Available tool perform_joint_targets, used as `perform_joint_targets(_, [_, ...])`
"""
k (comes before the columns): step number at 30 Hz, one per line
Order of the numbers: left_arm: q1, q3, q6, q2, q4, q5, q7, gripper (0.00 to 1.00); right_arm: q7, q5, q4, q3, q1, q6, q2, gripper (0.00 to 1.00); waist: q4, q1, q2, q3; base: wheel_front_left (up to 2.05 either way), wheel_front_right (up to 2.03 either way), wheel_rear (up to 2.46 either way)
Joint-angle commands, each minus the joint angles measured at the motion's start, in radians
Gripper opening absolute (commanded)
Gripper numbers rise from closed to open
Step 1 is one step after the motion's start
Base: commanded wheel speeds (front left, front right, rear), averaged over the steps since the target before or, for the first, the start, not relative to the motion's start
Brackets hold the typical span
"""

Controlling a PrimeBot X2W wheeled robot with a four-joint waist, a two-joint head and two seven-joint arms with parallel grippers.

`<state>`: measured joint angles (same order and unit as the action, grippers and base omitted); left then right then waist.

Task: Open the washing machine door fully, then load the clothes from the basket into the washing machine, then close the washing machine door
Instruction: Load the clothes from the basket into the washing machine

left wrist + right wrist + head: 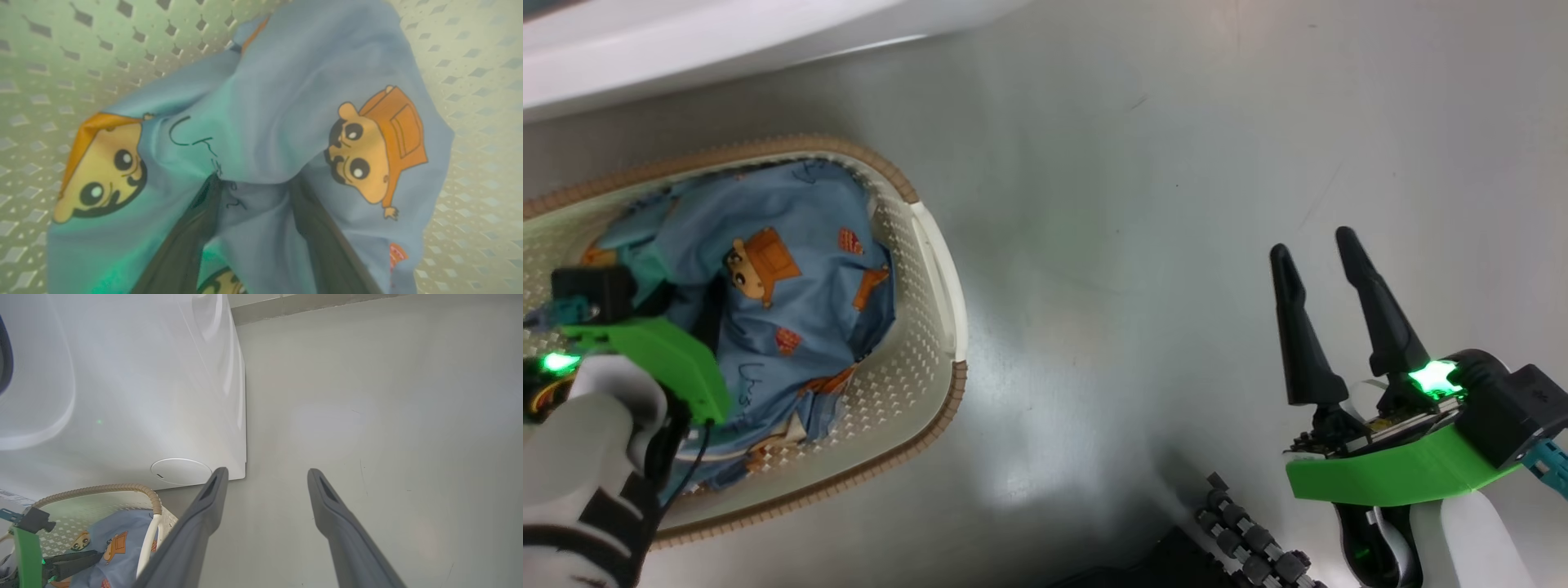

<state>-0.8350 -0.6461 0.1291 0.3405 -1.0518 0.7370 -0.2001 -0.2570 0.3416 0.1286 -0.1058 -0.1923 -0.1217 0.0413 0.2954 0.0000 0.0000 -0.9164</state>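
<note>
The clothes (792,269), light-blue fabric with orange cartoon figures, lie bunched in the cream perforated basket (931,245) on the floor at the left. My left gripper (253,183) is pushed down into them, its dark fingers (192,228) standing apart with a fold of the clothes (286,102) between them and over the tips. In the right wrist view it sits in the basket (102,488) at the lower left. My right gripper (1311,241) hangs open over bare floor at the right, holding nothing. The white washing machine (122,396) stands just behind the basket. Its door is out of view.
A strip of the washing machine's front (686,41) crosses the top left of the head view. Grey floor (1176,204) stretches to the right of the basket. A dark ribbed part of my base (1250,539) shows at the bottom.
</note>
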Motion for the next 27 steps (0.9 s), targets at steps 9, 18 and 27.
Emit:
perform_joint_targets(9, [-0.016,-0.039,0.002,-0.035,-0.087,0.004,-0.035,0.00,-0.005,-0.035,0.014,0.000,0.045,-0.009,0.009,1.00,-0.026,0.0000,0.0000,0.027,0.00,0.00,0.00])
perform_joint_targets(18, [0.070,-0.002,0.001,-0.058,-0.014,0.024,-0.061,0.00,-0.005,-0.023,-0.032,-0.002,0.046,-0.009,0.009,1.00,-0.090,0.0000,0.0000,0.177,0.00,0.00,0.00])
perform_joint_targets(27, [0.352,0.219,-0.057,-0.100,0.305,-0.125,-0.061,0.00,-0.005,-0.033,-0.100,0.000,0.068,-0.009,0.009,1.00,-0.188,0.0000,0.0000,0.404,0.00,0.00,0.00])
